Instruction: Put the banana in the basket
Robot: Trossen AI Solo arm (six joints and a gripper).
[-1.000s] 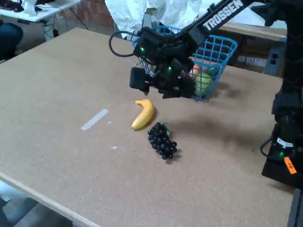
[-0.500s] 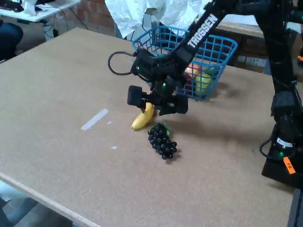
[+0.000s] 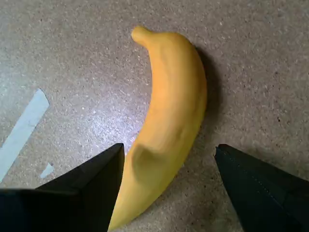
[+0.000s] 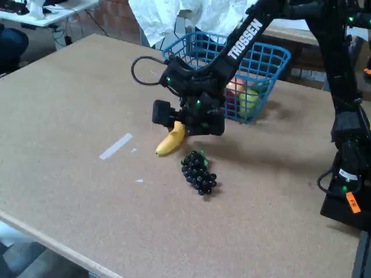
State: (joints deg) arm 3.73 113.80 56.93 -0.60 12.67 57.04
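Note:
The yellow banana (image 3: 169, 121) lies flat on the brown table, its stem tip pointing up in the wrist view. My gripper (image 3: 169, 150) is open and low over the banana's lower half, one black finger (image 3: 96, 186) close against its left side, the other finger (image 3: 251, 186) standing a little apart on the right. In the fixed view the gripper (image 4: 178, 123) covers the banana's upper end, and only the lower end of the banana (image 4: 166, 144) shows. The blue wire basket (image 4: 272, 49) stands behind the gripper at the back of the table.
A bunch of dark grapes (image 4: 198, 172) lies just right of the banana. A strip of pale tape (image 4: 115, 146) is stuck to the table on the left. The basket holds a green-yellow fruit (image 4: 248, 98) and a red one (image 4: 233, 91). The arm's base (image 4: 348, 174) stands at the right edge.
The gripper has come down from above the table onto the banana and now straddles it. The banana's lower end has shifted slightly left.

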